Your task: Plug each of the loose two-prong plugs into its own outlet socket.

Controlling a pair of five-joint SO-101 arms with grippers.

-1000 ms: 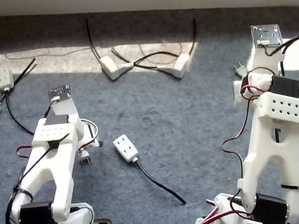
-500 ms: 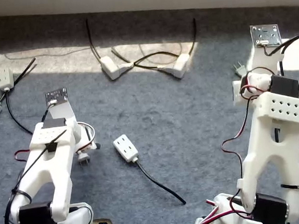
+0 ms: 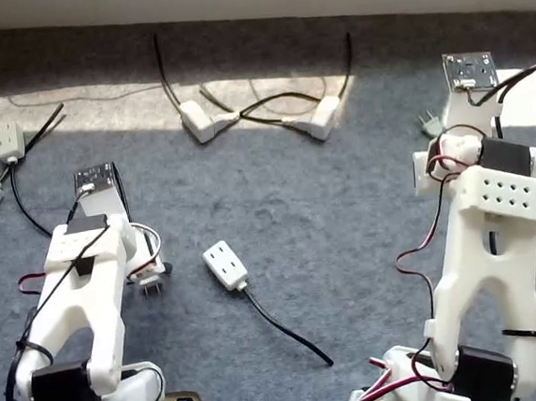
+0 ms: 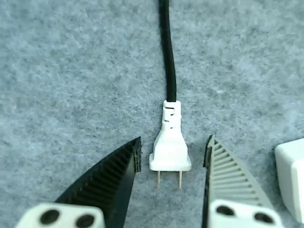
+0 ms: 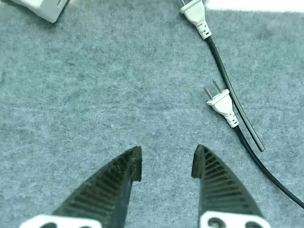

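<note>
Left gripper [image 4: 173,142]: fingers open and low over the carpet [image 4: 71,71], one on either side of a plug [image 4: 170,151], with a gap on each side.
Plug: white and flat on the carpet, prongs toward the wrist, with a black cord [image 4: 166,47] leading straight away. In the high view it lies beside the left arm [image 3: 82,273], toward the near left corner.
Socket [image 3: 225,263]: white and loose, just right of that plug, mid-carpet toward the near edge. Its own black lead trails off toward that edge.
Right gripper [image 5: 166,151]: fingers open over bare carpet, holding nothing.
Second plug [image 5: 219,102]: white and flat, lying beyond the right fingers and apart from them.
Third plug [image 5: 194,12]: farther on, its lead running past the second plug.
Far sockets [image 3: 197,122]: two white ones by the far edge, with black leads crossing between them.
Left sockets [image 3: 7,139]: two by the left edge.
</note>
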